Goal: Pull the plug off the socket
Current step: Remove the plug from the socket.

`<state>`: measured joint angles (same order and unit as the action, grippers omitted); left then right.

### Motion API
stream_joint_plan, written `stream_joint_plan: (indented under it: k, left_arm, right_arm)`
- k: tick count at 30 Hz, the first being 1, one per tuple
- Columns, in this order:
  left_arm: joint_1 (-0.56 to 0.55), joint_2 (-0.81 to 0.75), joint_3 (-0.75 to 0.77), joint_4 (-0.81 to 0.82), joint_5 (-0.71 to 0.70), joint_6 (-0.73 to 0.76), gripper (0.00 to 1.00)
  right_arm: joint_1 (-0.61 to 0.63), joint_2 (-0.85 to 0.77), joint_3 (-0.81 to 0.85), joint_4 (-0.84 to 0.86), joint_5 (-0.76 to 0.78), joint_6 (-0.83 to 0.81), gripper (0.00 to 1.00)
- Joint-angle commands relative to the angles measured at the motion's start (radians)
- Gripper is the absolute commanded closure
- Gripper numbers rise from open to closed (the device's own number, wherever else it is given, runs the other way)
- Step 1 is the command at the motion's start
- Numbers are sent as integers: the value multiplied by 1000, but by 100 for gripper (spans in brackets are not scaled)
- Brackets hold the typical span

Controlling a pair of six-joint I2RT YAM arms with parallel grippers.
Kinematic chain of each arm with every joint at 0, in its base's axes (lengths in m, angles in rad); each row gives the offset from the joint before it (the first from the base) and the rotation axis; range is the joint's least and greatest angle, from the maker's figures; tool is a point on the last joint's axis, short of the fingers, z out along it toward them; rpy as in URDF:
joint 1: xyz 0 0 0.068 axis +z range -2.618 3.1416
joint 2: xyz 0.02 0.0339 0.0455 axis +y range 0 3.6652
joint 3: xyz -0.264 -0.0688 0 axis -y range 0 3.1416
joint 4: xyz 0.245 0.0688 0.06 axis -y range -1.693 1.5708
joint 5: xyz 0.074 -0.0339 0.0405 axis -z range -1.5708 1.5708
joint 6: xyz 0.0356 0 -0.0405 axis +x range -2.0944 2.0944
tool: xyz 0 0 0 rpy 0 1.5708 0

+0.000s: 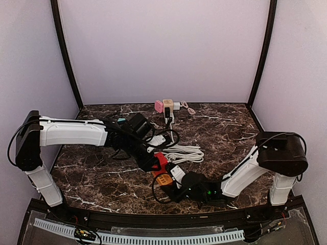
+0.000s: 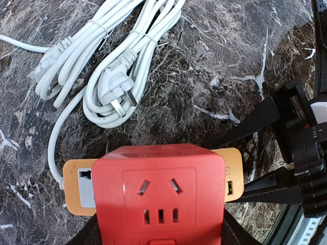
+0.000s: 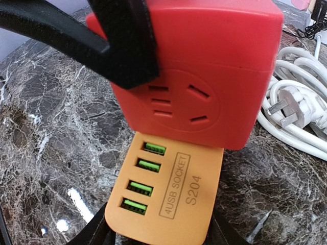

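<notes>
Lilac walls (image 1: 163, 46) close round a dark marbled table (image 1: 230, 127), and both of my arms are stretched low over its near half. My left arm (image 1: 71, 131) comes in from the left side and my right arm (image 1: 245, 173) from the right corner, meeting just in front of the middle. Beside them, a little farther back, lies a white cable (image 1: 184, 152) tied in coils, its pronged end (image 2: 120, 99) resting on the loops. My left gripper (image 1: 156, 162) is closed on the red plug (image 1: 161, 160): its dark fingers (image 2: 89, 236) press both flanks of the cube, whose slotted face looks up at my left wrist camera. The red plug sits hard against the orange socket (image 1: 163, 179) with no gap that I can see, covering much of the strip. My right gripper (image 1: 176, 188) is clamped on the orange socket's other end, one finger (image 3: 97, 232) on each long edge, with four green USB ports just above them. At the far edge a pink cube (image 1: 159, 106) and a tan cube (image 1: 168, 104) stand side by side
</notes>
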<state>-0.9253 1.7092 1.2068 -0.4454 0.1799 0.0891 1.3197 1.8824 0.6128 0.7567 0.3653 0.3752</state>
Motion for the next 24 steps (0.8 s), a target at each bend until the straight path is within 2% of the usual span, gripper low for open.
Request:
stream_joint_plan:
  k: [1, 12, 24]
  left_arm:
    - [-6, -49, 59, 11, 59, -13, 71]
    - [-7, -37, 177, -172, 3, -3, 72]
    - [-6, 19, 175, -218, -8, -7, 74]
  right_arm:
    - [6, 26, 21, 4, 5, -11, 71]
    - [5, 34, 26, -11, 20, -2, 81]
    - [5, 49, 43, -35, 35, -4, 88]
